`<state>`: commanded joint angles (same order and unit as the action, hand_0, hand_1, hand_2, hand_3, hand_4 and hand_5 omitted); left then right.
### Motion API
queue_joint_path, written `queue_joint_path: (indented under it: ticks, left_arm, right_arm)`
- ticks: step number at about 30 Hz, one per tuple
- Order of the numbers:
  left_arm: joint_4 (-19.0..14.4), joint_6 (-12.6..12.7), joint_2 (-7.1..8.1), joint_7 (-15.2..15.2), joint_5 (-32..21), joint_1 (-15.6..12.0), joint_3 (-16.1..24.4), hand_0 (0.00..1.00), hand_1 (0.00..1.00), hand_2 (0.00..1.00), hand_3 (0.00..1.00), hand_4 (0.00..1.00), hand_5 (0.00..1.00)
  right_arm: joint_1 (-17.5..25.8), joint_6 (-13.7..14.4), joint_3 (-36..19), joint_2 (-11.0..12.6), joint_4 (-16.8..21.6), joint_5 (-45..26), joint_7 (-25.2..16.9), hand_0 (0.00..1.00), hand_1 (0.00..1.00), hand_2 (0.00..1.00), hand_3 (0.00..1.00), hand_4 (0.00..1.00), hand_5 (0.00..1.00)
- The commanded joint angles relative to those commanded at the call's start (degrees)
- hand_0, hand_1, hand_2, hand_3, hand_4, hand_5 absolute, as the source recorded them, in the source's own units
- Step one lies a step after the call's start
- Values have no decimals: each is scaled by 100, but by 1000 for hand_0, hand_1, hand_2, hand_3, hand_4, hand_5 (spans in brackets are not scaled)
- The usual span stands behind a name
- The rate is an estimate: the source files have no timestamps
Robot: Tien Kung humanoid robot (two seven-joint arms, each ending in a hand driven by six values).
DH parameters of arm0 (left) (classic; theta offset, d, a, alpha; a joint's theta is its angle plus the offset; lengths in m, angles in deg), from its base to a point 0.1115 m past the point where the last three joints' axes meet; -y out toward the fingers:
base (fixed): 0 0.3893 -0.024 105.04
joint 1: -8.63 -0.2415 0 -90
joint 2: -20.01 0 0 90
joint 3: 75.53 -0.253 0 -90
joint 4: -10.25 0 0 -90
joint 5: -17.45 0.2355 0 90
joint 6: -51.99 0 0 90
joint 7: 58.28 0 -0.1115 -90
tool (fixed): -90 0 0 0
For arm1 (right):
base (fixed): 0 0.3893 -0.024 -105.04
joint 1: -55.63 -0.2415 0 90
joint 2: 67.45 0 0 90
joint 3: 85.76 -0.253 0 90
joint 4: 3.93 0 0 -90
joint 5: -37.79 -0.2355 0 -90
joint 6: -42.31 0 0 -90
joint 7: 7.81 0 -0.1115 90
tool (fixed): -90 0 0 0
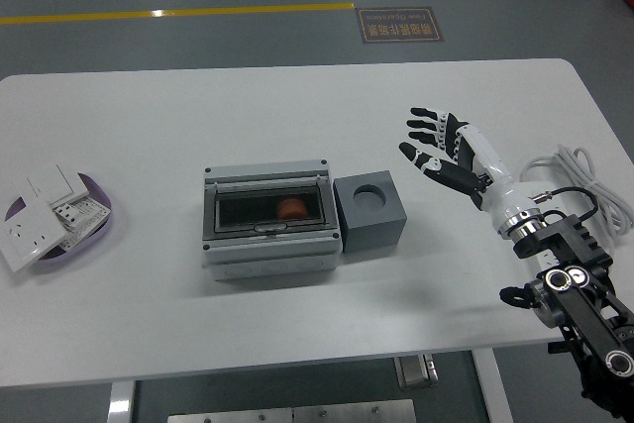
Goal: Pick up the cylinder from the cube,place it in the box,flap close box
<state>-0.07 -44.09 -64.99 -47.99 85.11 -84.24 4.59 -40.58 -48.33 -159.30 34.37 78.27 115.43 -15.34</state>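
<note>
— Where is your hand, and what is it doing?

— My right hand (443,146) hangs over the right part of the white table (297,96), all five fingers spread wide with nothing in them. Its forearm runs back toward the lower right corner. It is the only hand of mine in sight; my left one does not show.

— What lies closest to it?

— One dark grey cube (370,210), to my hand's left and a little nearer me, apart from my fingertips. It has a single round socket in its top face, and the socket is empty.

— And the cylinder?

— One orange cylinder (291,208) sits inside the grey box (269,221), seen through the box's dark clear flap, which lies down flat over it. The box stands just left of the cube, the two side by side and seemingly touching. One box, one cube, one cylinder.

— Anything on the other side?

— Behind my wrist, toward the right edge, lies one coil of white cable (584,180). Far to the left, well apart from my hand, one purple dish (103,225) holds a small pile of white switch and socket plates (45,215); I cannot count them exactly.
</note>
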Motion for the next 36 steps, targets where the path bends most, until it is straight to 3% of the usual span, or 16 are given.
queue_joint_path:
  ticks: [26,36]
  left_arm:
    - [0,-1,-2,19,46,43,21,640,672,661,705,756,314]
    - [0,8,-13,19,-8,52,-16,640,671,662,704,756,317]
  right_arm:
    - [20,15,179,10,83,469,98,836,744,759,778,848,324]
    - [-5,65,-48,-16,308,1232,265,840,750,761,777,841,351]
